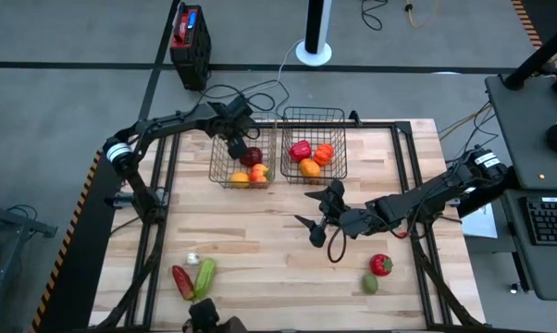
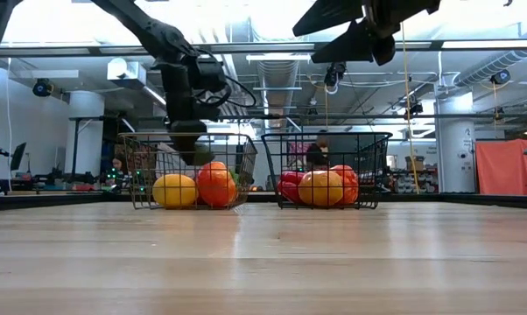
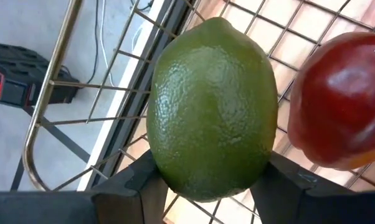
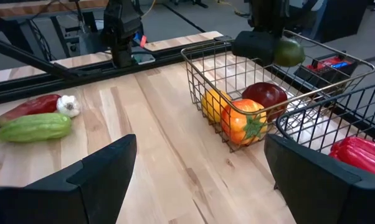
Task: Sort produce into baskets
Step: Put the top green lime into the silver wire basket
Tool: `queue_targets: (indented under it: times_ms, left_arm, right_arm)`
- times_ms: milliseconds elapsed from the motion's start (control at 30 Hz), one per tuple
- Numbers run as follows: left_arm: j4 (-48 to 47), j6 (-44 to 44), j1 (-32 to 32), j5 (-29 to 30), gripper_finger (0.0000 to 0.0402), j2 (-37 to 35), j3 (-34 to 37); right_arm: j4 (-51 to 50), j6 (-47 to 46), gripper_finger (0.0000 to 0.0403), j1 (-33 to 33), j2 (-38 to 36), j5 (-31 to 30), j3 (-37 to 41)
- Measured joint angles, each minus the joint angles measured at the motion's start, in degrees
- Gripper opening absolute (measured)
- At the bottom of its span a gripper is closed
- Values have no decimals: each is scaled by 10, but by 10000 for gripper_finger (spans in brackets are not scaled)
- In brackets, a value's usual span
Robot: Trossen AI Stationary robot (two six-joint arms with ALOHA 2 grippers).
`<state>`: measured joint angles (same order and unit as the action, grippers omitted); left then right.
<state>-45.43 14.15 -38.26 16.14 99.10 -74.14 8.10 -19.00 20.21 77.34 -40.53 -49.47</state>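
The left basket (image 1: 242, 157) is seen to hold a yellow fruit (image 1: 240, 179), an orange tomato (image 1: 258, 173) and a dark red apple (image 1: 252, 156). Just above it, a green lime (image 3: 212, 109) is pinched by the left gripper (image 1: 237, 146). In the right basket (image 1: 314, 144) a red pepper (image 1: 300, 149) and two orange pieces are held. No writing can be read. The right gripper (image 1: 317, 214) is kept spread over open tabletop (image 1: 260, 240). Near the front edge, a red chili (image 1: 181, 281), long green vegetable (image 1: 204, 277) and garlic bulb (image 1: 192, 260) are left; a strawberry (image 1: 380, 265) and a small green piece (image 1: 370, 283) lie further right.
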Motion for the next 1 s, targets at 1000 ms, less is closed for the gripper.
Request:
queue_targets:
  times_ms: [1000]
  left_arm:
    - [4, -27, 0, 28, 206, 14, 0]
  right_arm:
    - [-2, 1, 345, 0, 0, 0, 0]
